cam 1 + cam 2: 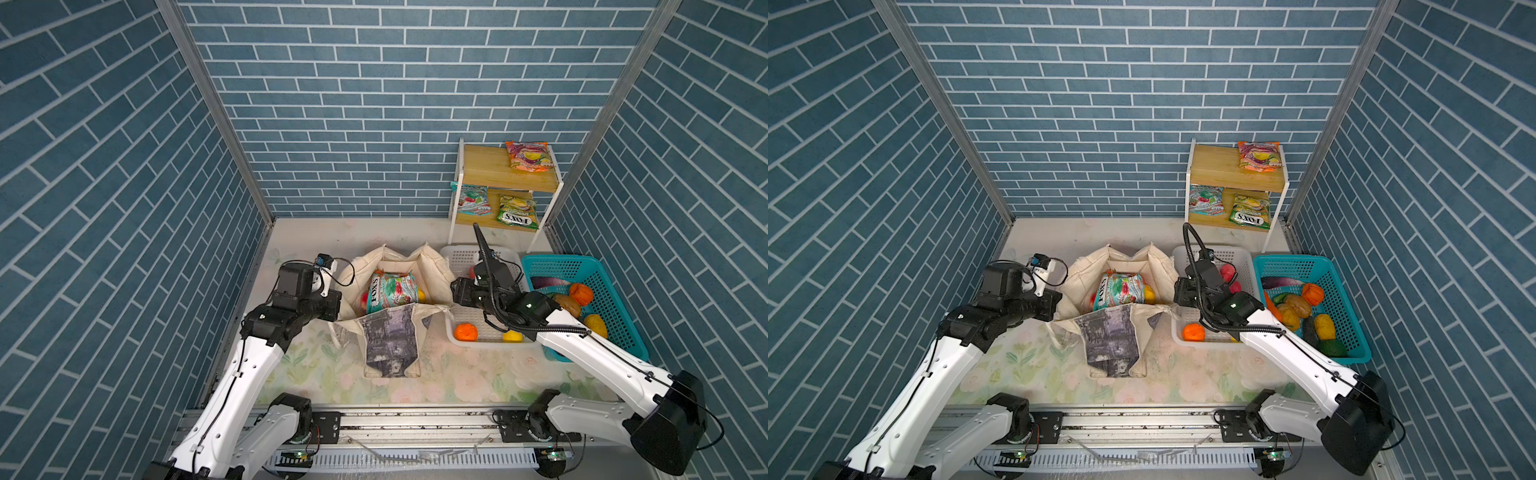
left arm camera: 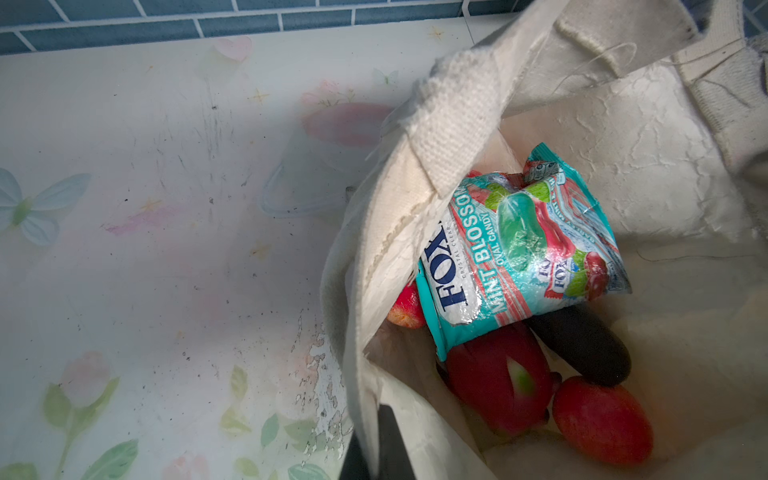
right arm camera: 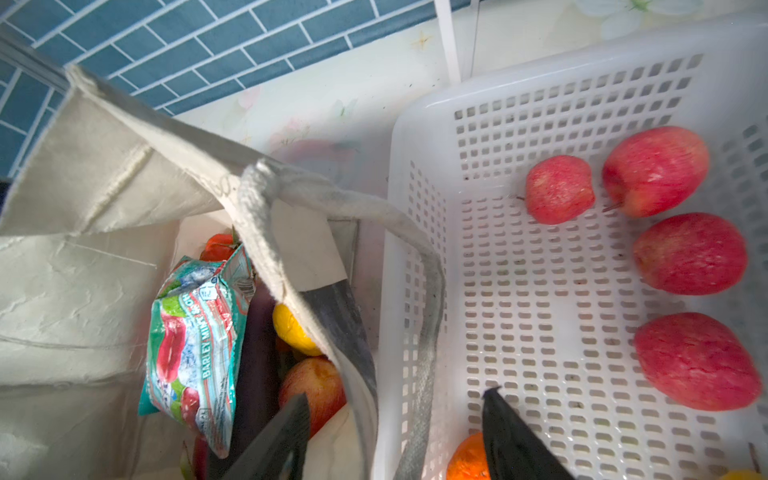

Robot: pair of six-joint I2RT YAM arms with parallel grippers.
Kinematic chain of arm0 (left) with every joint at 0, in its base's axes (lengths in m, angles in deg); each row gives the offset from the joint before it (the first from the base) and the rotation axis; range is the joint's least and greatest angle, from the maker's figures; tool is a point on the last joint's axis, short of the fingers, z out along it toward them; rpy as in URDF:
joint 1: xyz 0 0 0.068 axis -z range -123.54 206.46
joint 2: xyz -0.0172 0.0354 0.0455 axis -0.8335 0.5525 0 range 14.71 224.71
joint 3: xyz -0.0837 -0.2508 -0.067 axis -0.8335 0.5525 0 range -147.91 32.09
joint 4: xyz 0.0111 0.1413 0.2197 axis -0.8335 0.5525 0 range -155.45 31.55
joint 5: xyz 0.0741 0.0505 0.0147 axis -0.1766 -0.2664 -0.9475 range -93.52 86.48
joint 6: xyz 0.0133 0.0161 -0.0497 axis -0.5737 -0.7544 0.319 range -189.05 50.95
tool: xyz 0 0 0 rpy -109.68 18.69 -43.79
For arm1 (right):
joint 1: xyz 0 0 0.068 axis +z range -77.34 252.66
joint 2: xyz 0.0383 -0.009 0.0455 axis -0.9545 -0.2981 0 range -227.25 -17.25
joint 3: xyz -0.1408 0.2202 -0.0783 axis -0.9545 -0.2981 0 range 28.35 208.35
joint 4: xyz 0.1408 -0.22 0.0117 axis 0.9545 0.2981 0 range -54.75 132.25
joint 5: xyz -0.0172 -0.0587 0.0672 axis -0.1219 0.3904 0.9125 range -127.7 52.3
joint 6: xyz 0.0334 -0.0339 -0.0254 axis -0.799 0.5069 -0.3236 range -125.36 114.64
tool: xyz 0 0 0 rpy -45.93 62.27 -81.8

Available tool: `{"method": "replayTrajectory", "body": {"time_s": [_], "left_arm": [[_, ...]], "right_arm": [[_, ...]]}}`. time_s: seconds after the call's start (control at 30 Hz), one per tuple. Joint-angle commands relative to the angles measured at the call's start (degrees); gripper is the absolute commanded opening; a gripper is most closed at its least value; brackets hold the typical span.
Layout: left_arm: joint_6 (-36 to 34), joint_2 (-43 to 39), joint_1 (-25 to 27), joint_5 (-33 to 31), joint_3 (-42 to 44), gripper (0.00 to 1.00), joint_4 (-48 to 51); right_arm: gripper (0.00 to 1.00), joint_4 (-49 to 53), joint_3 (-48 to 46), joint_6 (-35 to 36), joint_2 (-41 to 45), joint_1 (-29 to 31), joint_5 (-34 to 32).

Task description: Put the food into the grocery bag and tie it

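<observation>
— In the middle of the desk, between the two arms, is that the grocery bag standing with its mouth open?

— Yes. A teal Fox's Mint Blossom candy packet lies on top inside it. Under the packet are a dragon fruit, a red apple and a dark aubergine-shaped piece.

— What about the left hand?

— It is clenched on the bag's rim, on its own side. The canvas edge runs right between the fingers.

— And the right hand?

— Released, with the fingers well apart. One finger hangs inside the bag and the other over the white basket. The bag's wall and a strap handle sit between them. I can't tell whether either finger touches the cloth.

— So the white basket is close to the bag?

— Just beside it, on the right. Four red apples lie toward its far end. An orange and a yellow fruit lie at the near end.

— And past that?

— A teal basket of toy vegetables sits by the right wall. Behind both baskets stands a small wooden shelf. It carries three more snack packets, one on the top board and two on the lower.
</observation>
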Motion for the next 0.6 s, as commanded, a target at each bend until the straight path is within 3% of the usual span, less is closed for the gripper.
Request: {"method": "replayTrajectory", "body": {"time_s": [0.0, 0.23, 0.37, 0.5, 0.57], "left_arm": [[-0.52, -0.21, -0.27, 0.21, 0.50, 0.00, -1.39], [-0.44, -0.12, -0.27, 0.43, 0.41, 0.00, -1.39], [-0.48, -0.06, -0.27, 0.30, 0.40, 0.00, -1.45], [-0.52, 0.00, -0.27, -0.04, 0.24, 0.00, -1.53], [-0.44, 0.03, -0.27, 0.01, 0.23, 0.00, -1.61]], "right_arm": [[0.61, -0.82, 0.78, -1.69, -1.71, -0.17, 3.18], [0.46, 0.42, 1.88, -1.62, -3.45, -0.16, 4.30], [0.29, 0.81, 2.55, -1.61, -3.82, -0.16, 5.86], [0.02, 1.38, 3.73, -1.45, -4.28, -0.17, 7.63], [0.00, 1.88, 4.95, -1.22, -4.54, -0.17, 8.63]]}}
